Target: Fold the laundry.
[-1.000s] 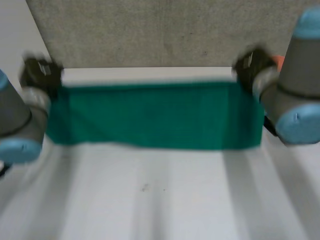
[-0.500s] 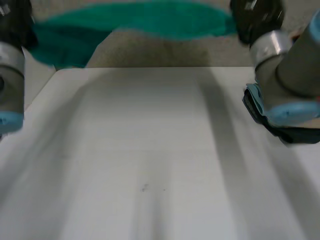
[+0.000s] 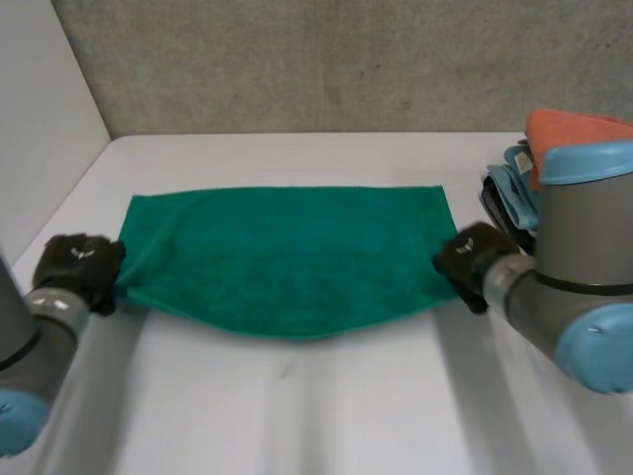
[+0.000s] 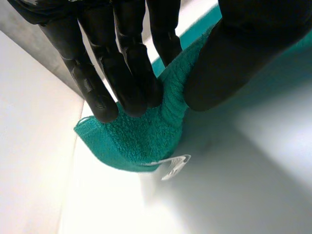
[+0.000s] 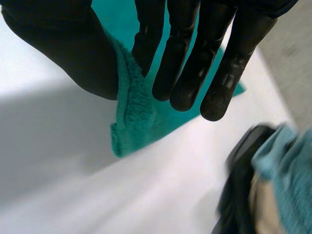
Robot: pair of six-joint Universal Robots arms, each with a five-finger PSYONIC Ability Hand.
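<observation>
- Your green towel [image 3: 287, 257] is held stretched over the middle of the white table [image 3: 326, 416]. Its long side runs from arm to arm and its near edge bows toward the robot.
- Your left hand [image 3: 77, 269] is at the towel's near left corner. In its wrist view the fingers [image 4: 124, 73] and thumb pinch a bunched fold of the cloth, and a small white label [image 4: 173, 165] pokes out under the corner.
- Your right hand [image 3: 473, 259] is at the near right corner, with its fingers and thumb pinching the towel's edge in the same way.
- A stack of laundry [image 3: 509, 193] sits on the table near the right hand, pale blue pieces with an orange cloth [image 3: 569, 129] on top.
- Behind the table stands a rough grey wall [image 3: 346, 59], and a plain white panel [image 3: 40, 129] closes off the left side.
</observation>
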